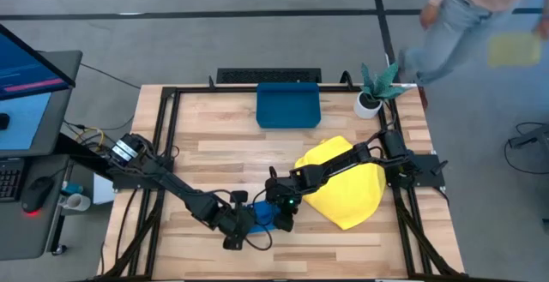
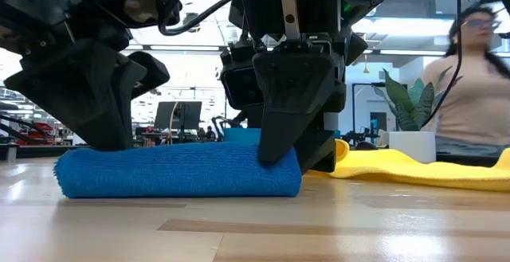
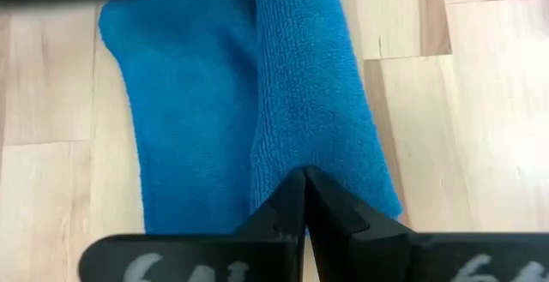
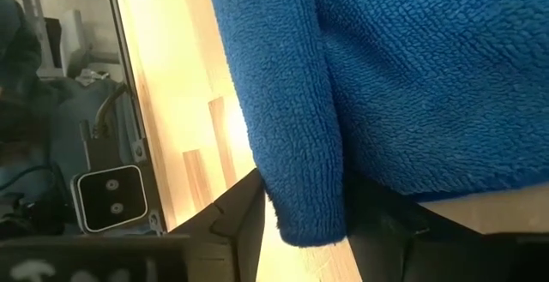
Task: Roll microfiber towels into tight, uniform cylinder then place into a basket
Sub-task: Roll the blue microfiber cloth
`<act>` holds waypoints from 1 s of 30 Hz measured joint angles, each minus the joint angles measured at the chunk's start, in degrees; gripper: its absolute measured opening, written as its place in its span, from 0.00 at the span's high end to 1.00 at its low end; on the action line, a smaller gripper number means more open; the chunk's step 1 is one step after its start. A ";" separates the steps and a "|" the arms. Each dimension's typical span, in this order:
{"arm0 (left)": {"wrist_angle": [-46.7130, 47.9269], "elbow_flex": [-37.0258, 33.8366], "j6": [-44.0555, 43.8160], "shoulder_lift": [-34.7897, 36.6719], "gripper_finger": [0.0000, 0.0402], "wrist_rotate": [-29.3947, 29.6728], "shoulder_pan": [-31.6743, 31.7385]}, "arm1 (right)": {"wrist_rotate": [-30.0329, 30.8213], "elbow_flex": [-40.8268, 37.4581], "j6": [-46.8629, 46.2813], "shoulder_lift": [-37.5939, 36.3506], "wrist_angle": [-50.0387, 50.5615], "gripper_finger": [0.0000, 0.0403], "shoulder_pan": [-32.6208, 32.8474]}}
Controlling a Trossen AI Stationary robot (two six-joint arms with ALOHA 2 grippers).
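**Blue roll at the near edge, both grippers on it**

The blue towel [image 2: 179,170] lies part flat, part in a plump, ribbed microfiber roll on the pale wood-plank desk [image 1: 223,141], close to the near edge and about midway along it. In the low view its nap is dense and looped, its ends rounded.

The left gripper [image 1: 233,224] presses down on one end of the roll; its jaws are together, the dark tips meeting over the fabric in the left wrist view. The right gripper [image 1: 283,218] stands at the other end, its jaws apart and straddling the roll's end, with fleece between them in the right wrist view.

Just beyond, toward the right edge, the yellow towel [image 1: 343,183] lies in a loose, rumpled heap under the right arm.

Farther back, the basket [image 1: 288,106], a shallow, smooth-walled teal bin with rounded corners, sits at the far edge. A small white pot with a green plant [image 1: 373,93] stands near the far right corner.

A person [image 2: 474,79] is past the desk.
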State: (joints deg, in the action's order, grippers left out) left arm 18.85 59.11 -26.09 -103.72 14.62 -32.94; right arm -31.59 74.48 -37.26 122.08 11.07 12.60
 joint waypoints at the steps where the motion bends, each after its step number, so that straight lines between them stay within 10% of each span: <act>1: 0.00 0.00 0.00 0.00 1.00 0.36 -0.14 | 0.00 0.00 0.00 0.00 0.00 0.57 0.00; 30: -4.08 -4.11 -1.51 1.42 1.00 0.56 -0.77 | -1.62 -0.17 0.00 -0.07 0.22 0.68 -0.76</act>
State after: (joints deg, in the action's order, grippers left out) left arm 14.77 55.00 -27.59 -102.30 15.18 -33.71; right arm -33.22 74.30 -37.26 122.02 11.29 11.84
